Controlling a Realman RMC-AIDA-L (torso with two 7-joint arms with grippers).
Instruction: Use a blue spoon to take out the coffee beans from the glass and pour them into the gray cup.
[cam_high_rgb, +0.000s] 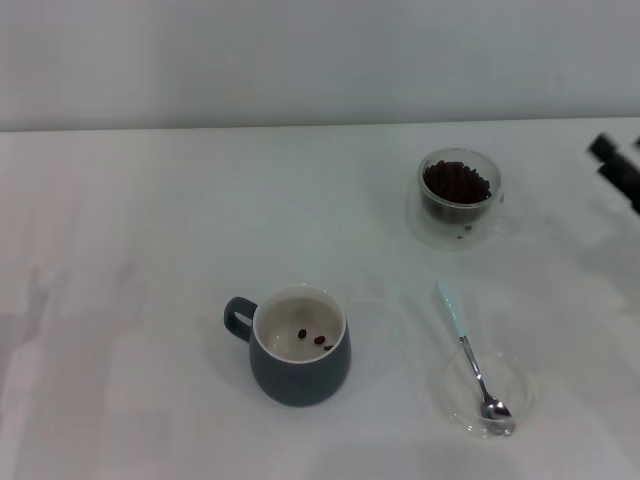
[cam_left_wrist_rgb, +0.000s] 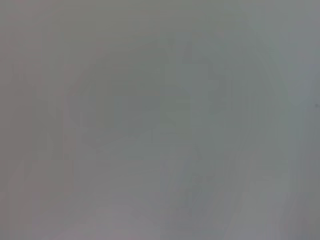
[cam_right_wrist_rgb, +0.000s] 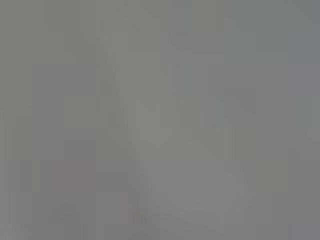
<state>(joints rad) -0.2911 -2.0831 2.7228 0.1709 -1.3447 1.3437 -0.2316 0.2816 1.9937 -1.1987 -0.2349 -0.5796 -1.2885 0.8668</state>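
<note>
No readable brand, label or writing on any item. Right gripper (cam_high_rgb: 618, 170) dark, only partly in view at right edge of tabletop (cam_high_rgb: 130, 250), touching nothing; finger spread cannot be told. Left gripper out of view; both wrist views featureless gray. Glass (cam_high_rgb: 459, 197) clear, double-walled, rounded, toward far right of tabletop, heaped with dark oval coffee beans (cam_high_rgb: 457, 182). Gray cup (cam_high_rgb: 297, 345) glazed ceramic, cream inside, loop handle pointing left, near front edge at centre, a few beans on its bottom. Blue spoon (cam_high_rgb: 470, 355) near front right: shiny metal bowl resting in flat clear saucer (cam_high_rgb: 483, 392), pale handle angled toward glass.
</note>
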